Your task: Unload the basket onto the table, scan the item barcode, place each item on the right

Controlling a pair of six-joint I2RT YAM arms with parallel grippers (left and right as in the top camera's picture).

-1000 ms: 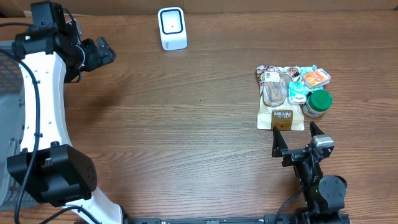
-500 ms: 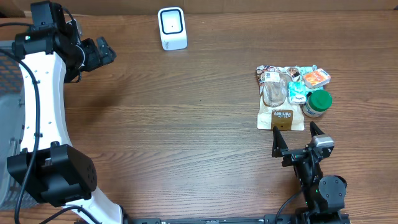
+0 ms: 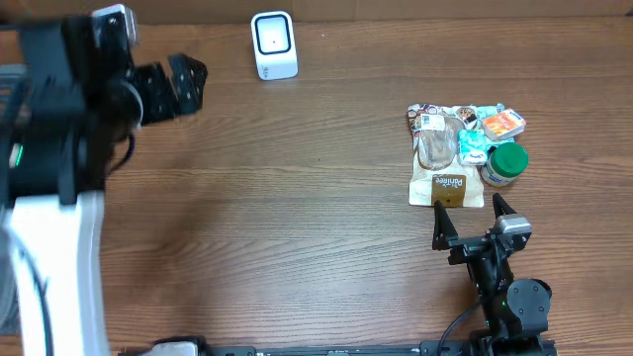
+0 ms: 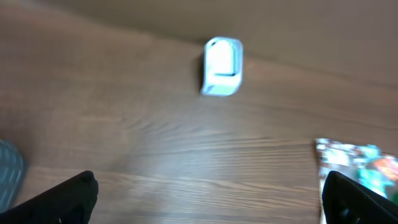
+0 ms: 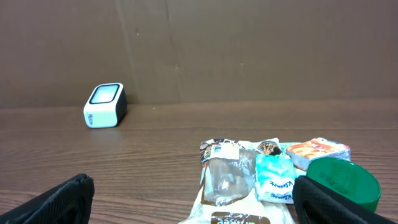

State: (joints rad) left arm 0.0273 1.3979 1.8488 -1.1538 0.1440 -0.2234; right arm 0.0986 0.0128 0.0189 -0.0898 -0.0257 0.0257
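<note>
Overhead view – surface point(image 3: 297, 208) w/ scanner, item pile, 2 tools.
Scanner point(image 3: 274, 44): white, upright, far edge, well apart from items. Item pile, right side: brown pouch point(image 3: 447, 168) lying flat; teal packet point(image 3: 473, 146), orange packet point(image 3: 503, 123), green-lid jar point(image 3: 507, 163) bunched against it. Right tool point(image 3: 467, 216): jaws spread wide, nothing held, just on near side of pouch. Left tool point(image 3: 195, 86): jaws spread, nothing held, left of scanner, blurred.
</note>
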